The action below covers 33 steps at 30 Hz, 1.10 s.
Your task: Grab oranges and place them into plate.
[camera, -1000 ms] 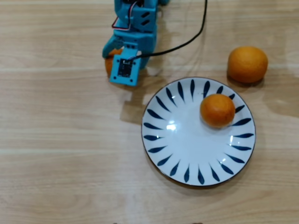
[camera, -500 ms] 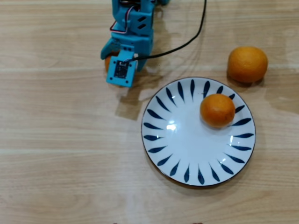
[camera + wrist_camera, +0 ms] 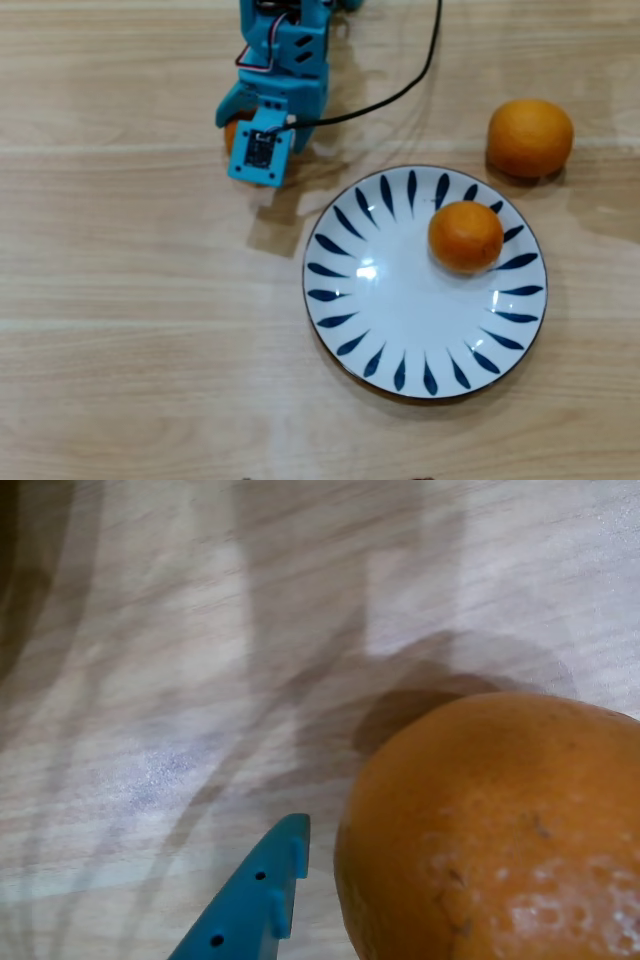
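In the overhead view, the blue end effector [image 3: 238,128] sits over a small orange [image 3: 232,132] on the wooden surface [image 3: 130,300], up and left of the plate [image 3: 425,281]. Whether its fingers grip the fruit cannot be told. A second orange [image 3: 465,236] lies in the plate; a larger orange [image 3: 530,138] rests just beyond its rim.

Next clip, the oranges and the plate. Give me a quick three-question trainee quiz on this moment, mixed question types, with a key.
1. True or false: in the overhead view, two oranges lie on the plate.
2. Which orange is the gripper at? A) the one on the plate B) the larger one right of the plate C) the one mostly hidden under the arm
3. Fill in: in the wrist view, a blue ____ shows just left of the orange.

Key: 1 false (one); 2 C; 3 fingertip.
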Motion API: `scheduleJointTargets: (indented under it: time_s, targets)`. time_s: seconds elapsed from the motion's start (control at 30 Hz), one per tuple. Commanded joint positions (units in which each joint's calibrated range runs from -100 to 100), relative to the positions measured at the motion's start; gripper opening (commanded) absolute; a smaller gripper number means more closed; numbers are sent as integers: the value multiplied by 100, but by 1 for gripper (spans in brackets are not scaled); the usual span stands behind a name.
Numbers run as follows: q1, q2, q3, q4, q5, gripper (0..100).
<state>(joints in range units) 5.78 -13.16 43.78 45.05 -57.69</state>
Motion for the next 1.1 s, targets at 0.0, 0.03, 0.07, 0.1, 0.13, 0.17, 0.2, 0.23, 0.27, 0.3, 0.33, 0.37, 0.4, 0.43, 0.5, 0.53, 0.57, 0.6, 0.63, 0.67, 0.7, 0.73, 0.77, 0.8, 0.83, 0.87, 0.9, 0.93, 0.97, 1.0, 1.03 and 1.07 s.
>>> scheduleJointTargets:
  time_s: [0.0, 0.03, 0.07, 0.1, 0.13, 0.17, 0.2, 0.23, 0.27, 0.3, 0.33, 0.37, 0.4, 0.43, 0.5, 0.53, 0.57, 0.6, 0.63, 0.67, 0.7, 0.73, 0.77, 0.8, 0.83, 0.87, 0.9, 0.93, 0.97, 1.0, 1.03, 1.07]
  targets:
    - [83, -62, -28, -74, 9, 38]
    - [83, -62, -28, -74, 9, 36]
    - [83, -62, -28, -74, 9, 35]
    - [83, -62, -28, -66, 9, 34]
    - [83, -62, -28, -57, 9, 34]
    - [83, -62, -28, -57, 9, 34]
    - [83, -62, -28, -57, 9, 33]
    - [83, -70, -28, -57, 9, 33]
    - [83, -70, -28, -57, 9, 33]
    - [83, -70, -28, -57, 9, 33]
    - [83, -70, -28, -57, 9, 33]
    - [83, -70, -28, -66, 9, 33]
    - [83, -70, -28, -66, 9, 33]
    - [83, -70, -28, -66, 9, 33]
    - [83, -70, -28, -57, 9, 33]
    - [83, -70, -28, -48, 9, 33]
    - [83, -70, -28, -48, 9, 33]
    - [75, -70, -28, -48, 9, 33]
    - [67, -70, -28, -48, 9, 33]
    - [59, -70, -28, -57, 9, 33]
    - [51, -79, -28, -66, 9, 33]
    - [43, -79, -28, -66, 9, 33]
    - [35, -79, -28, -66, 9, 33]
    - [27, -79, -46, -66, 9, 32]
    - [18, -79, -91, -48, 9, 31]
    - [10, -87, -136, -40, 9, 30]
    - [2, -129, -209, -40, 9, 30]
    - [-38, -197, -308, -14, 9, 30]
    - [-78, -282, -408, -5, 9, 30]
    - [-111, -366, -498, -5, 9, 30]
    - [-135, -442, -598, -5, 9, 30]
    - [-159, -501, -707, -5, 9, 30]
